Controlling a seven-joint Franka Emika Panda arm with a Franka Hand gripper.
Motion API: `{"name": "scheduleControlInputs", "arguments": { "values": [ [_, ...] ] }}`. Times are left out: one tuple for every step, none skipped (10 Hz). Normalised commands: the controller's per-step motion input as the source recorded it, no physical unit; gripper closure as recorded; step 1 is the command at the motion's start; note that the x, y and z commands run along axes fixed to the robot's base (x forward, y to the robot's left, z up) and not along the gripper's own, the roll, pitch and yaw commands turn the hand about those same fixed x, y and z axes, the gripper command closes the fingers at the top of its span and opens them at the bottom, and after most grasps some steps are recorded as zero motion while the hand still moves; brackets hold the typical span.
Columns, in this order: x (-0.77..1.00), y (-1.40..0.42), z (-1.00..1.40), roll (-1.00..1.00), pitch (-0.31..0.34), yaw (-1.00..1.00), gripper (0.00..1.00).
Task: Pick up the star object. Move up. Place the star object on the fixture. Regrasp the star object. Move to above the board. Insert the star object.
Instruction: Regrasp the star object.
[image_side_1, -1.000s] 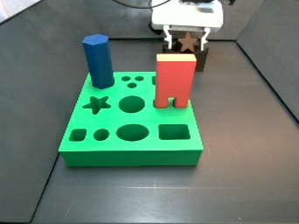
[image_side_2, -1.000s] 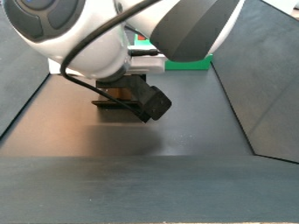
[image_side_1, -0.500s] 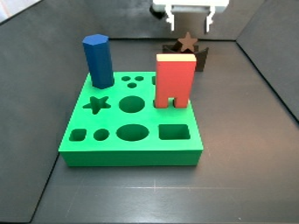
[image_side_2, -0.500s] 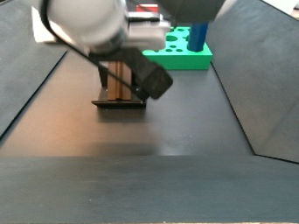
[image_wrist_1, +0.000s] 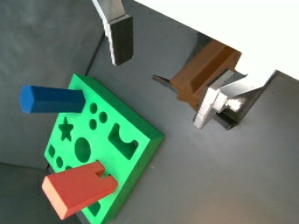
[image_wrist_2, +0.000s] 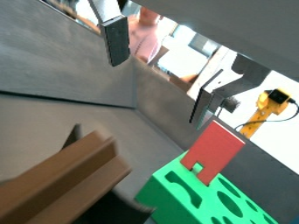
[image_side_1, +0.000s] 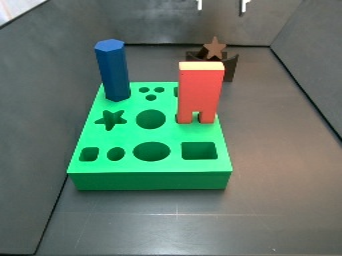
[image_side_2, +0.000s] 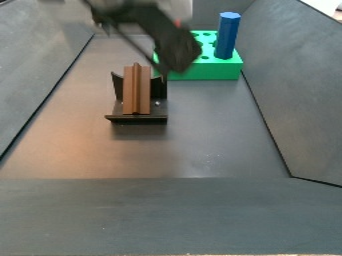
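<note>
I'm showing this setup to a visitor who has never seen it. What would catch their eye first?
Probably the bright green board, with a tall blue peg and a red arch block standing on it. Behind it the small dark star object sits on the fixture. The gripper hangs open above it, holding nothing.

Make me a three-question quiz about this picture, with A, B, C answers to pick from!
1. Where is the star object?
A. on the fixture
B. in the board
C. between the jaws

2. What colour is the tall hexagonal peg?
A. red
B. blue
C. yellow

3. How is the gripper?
A. shut on the star object
B. shut on the red block
C. open, holding nothing

Answers: 1 A, it rests on the dark fixture behind the board. 2 B, both side views show it blue. 3 C, the wrist views show the jaws apart above the piece.
</note>
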Motion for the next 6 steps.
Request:
{"name": "scheduleControlInputs", "arguments": {
  "values": [
    [-0.11, -0.67, 0.63, 1.0, 0.037, 0.03, 0.0],
    [-0.12, -0.52, 0.45, 1.0, 0.028, 0.03, 0.0],
    [-0.1, -0.31, 0.18, 1.0, 0.024, 0.03, 0.0],
    [-0.06, -0.15, 0.05, 1.0, 0.023, 0.03, 0.0],
    [-0.03, -0.04, 0.04, 1.0, 0.025, 0.03, 0.0],
    [-0.02, -0.04, 0.03, 1.0, 0.024, 0.03, 0.0]
  ]
}}
